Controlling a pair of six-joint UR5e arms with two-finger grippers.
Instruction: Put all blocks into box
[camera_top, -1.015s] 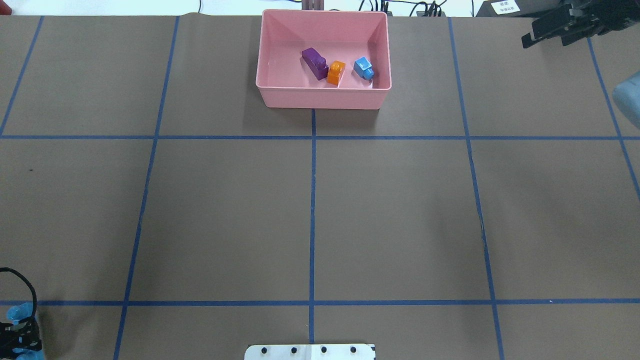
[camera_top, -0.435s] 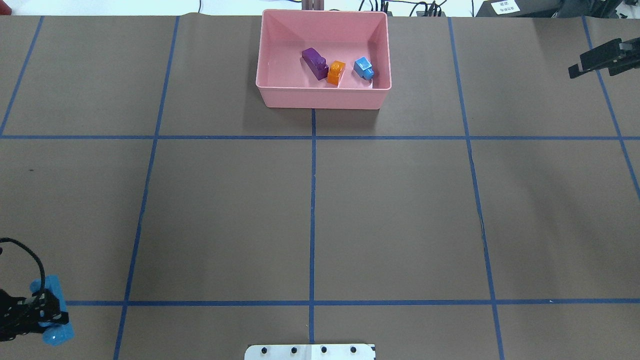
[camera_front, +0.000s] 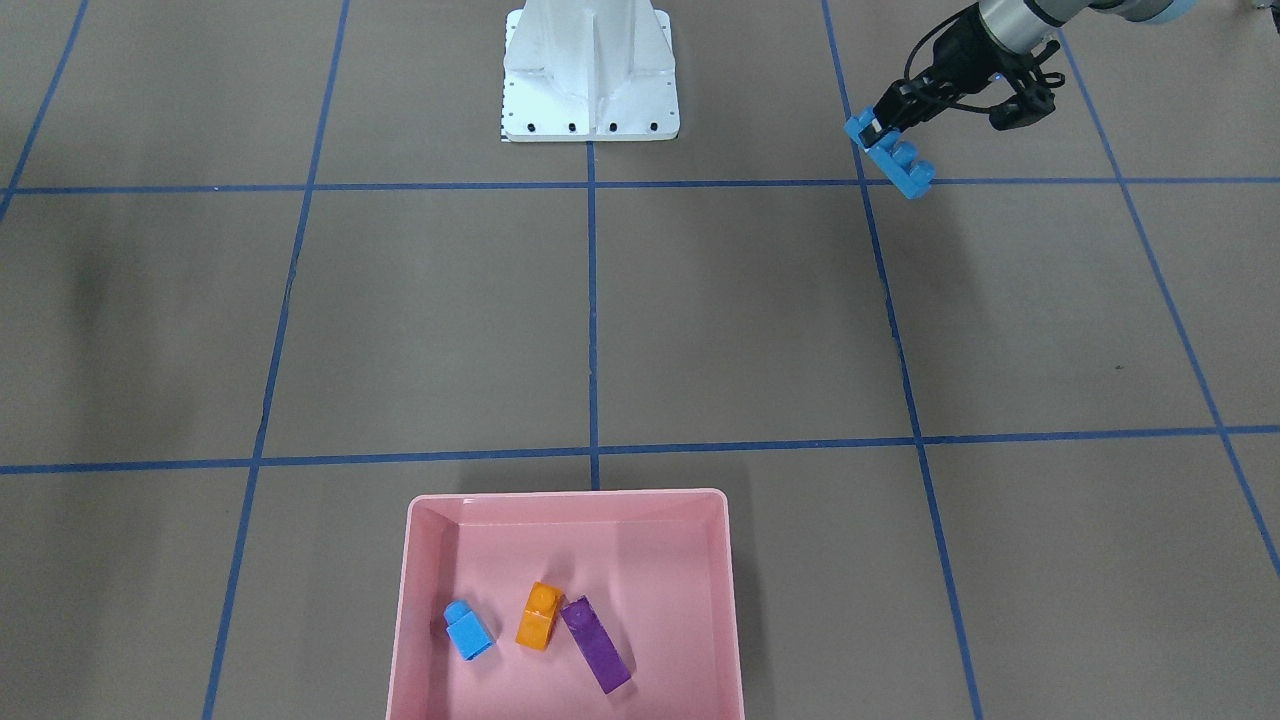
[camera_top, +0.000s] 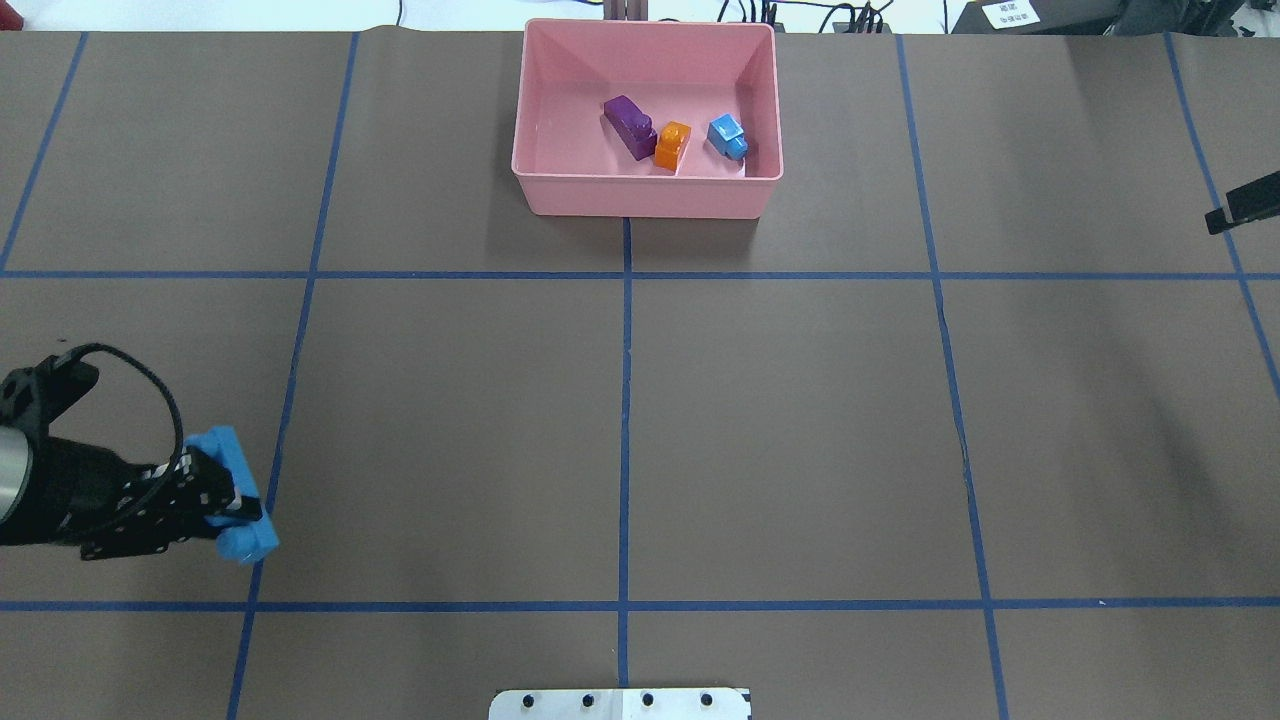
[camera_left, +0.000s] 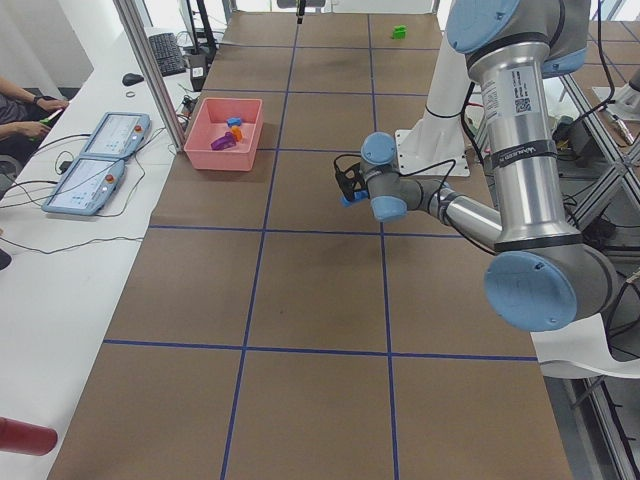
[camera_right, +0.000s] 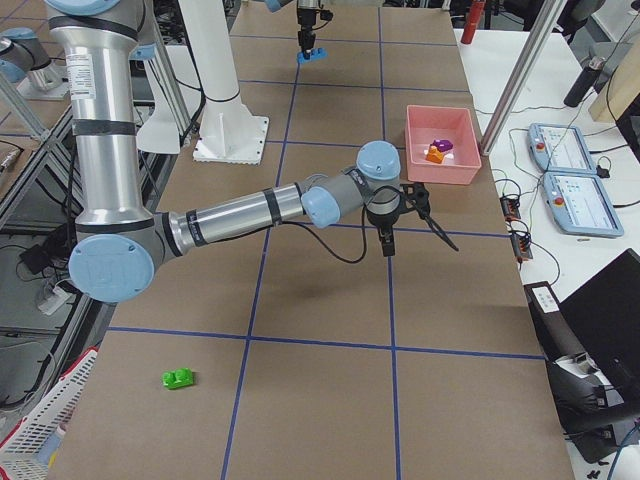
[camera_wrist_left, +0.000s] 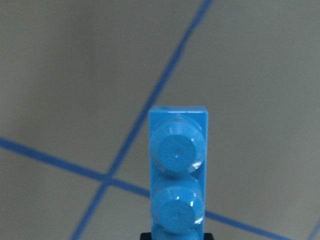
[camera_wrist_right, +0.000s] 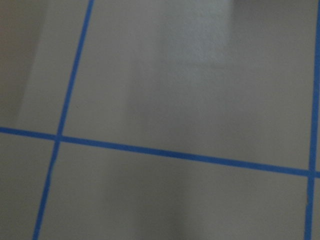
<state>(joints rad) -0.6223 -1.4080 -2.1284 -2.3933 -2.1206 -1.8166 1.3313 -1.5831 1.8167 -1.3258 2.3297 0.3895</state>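
My left gripper (camera_top: 215, 495) is shut on the long blue block (camera_top: 232, 490) and holds it above the table's near left part; it also shows in the front view (camera_front: 893, 160) and fills the left wrist view (camera_wrist_left: 177, 180). The pink box (camera_top: 645, 197) at the far middle holds the purple block (camera_top: 630, 126), the orange block (camera_top: 672, 145) and the small blue block (camera_top: 728, 136). The green block (camera_right: 178, 378) lies on the table near the robot's right end. Only a black tip of my right gripper (camera_top: 1243, 205) shows at the overhead view's right edge; I cannot tell its state.
The white robot base (camera_front: 590, 70) stands at the near middle edge. Blue tape lines cross the brown table. The operators' tablets (camera_left: 105, 150) lie on the side bench beyond the box.
My left gripper has carried the long blue block forward and to the right from the near left corner. My right gripper has moved right and nearer, almost out of the overhead view.
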